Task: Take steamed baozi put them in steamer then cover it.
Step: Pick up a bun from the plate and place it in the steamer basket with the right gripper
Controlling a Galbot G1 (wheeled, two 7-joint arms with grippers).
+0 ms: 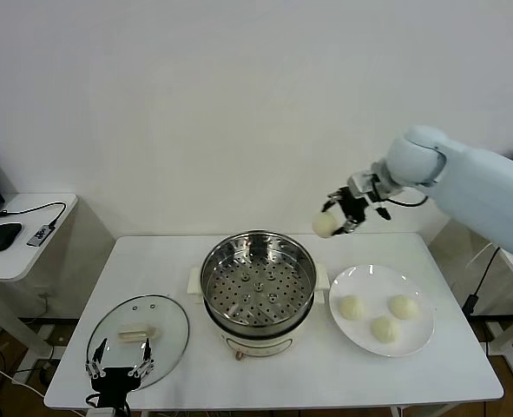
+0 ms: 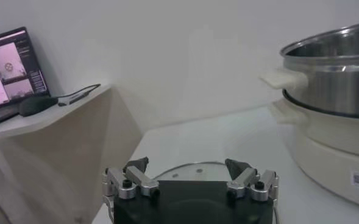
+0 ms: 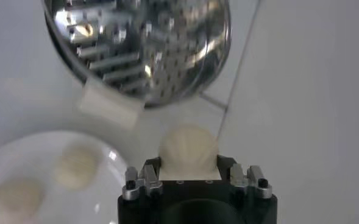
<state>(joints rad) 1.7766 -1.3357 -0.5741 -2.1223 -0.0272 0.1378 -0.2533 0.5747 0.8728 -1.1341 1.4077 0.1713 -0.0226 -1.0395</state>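
Observation:
My right gripper [image 1: 333, 221] hangs in the air behind and to the right of the steamer [image 1: 258, 291], shut on one cream-white baozi [image 1: 325, 225]. The right wrist view shows that baozi [image 3: 188, 146] between the jaws, with the steamer's perforated tray [image 3: 142, 42] beyond it. The tray holds nothing. Three more baozi [image 1: 351, 307] [image 1: 403, 306] [image 1: 383, 328] lie on the white plate [image 1: 380, 278] to the steamer's right. The glass cover [image 1: 165, 317] lies flat at the front left. My left gripper [image 1: 117, 365] rests open at its near edge, with nothing between the jaws [image 2: 188, 164].
A low side table [image 1: 30, 252] with a black mouse [image 1: 3, 235] and cables stands to the left of the white work table. A laptop [image 2: 8, 73] sits on it. The steamer's cream handles [image 1: 195, 282] stick out at the sides.

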